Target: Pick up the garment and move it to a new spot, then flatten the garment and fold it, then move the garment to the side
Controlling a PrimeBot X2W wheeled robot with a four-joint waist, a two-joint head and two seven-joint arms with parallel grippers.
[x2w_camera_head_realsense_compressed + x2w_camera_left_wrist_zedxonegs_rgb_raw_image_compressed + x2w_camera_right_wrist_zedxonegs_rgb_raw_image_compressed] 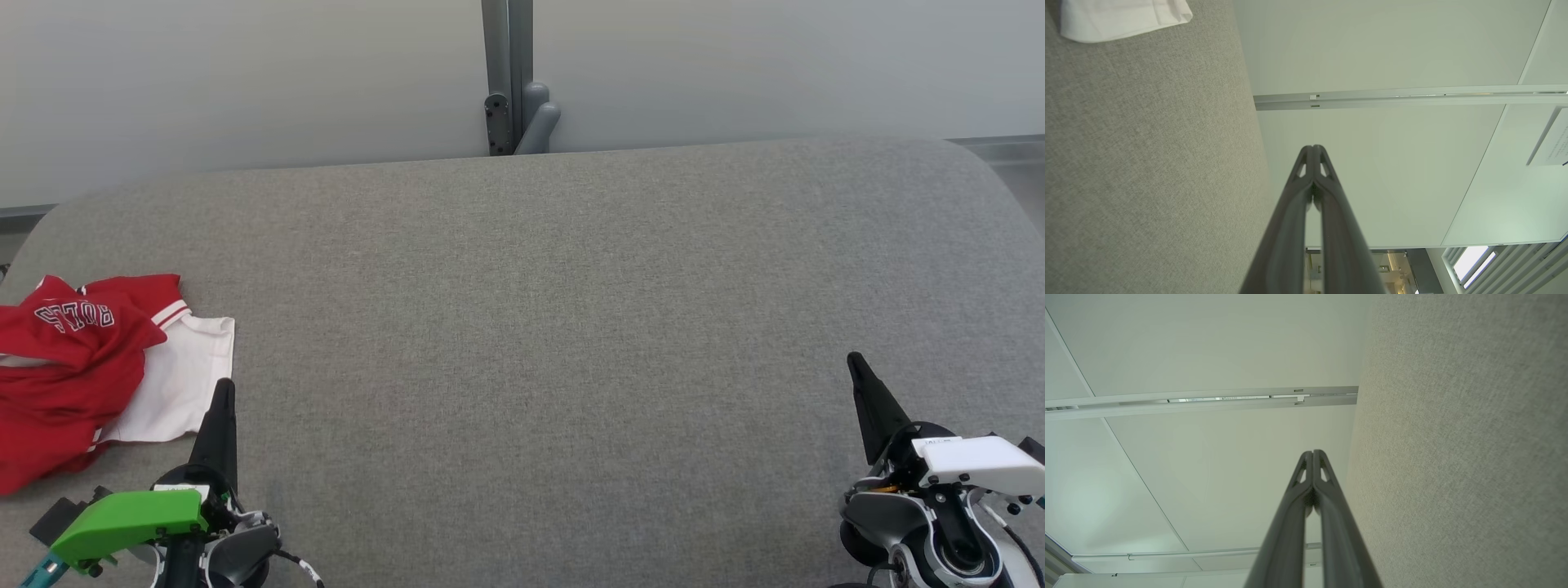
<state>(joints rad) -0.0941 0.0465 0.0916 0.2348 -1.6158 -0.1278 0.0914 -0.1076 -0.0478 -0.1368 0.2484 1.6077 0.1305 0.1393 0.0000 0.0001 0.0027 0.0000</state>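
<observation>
The garment (90, 367) is a crumpled red and white shirt with white lettering, lying at the left edge of the grey padded table (539, 327). A white corner of the garment (1122, 18) shows at the top left of the left wrist view. My left gripper (224, 385) is shut and empty, its tips just right of the garment's white part, near the table's front. My right gripper (855, 359) is shut and empty at the front right, far from the garment. In each wrist view the fingertips (1313, 148) (1313, 452) press together with nothing between them.
A grey post with a bracket (514, 98) stands behind the table's far edge against a pale wall. The table surface stretches bare and wide between my two grippers and back to the far edge.
</observation>
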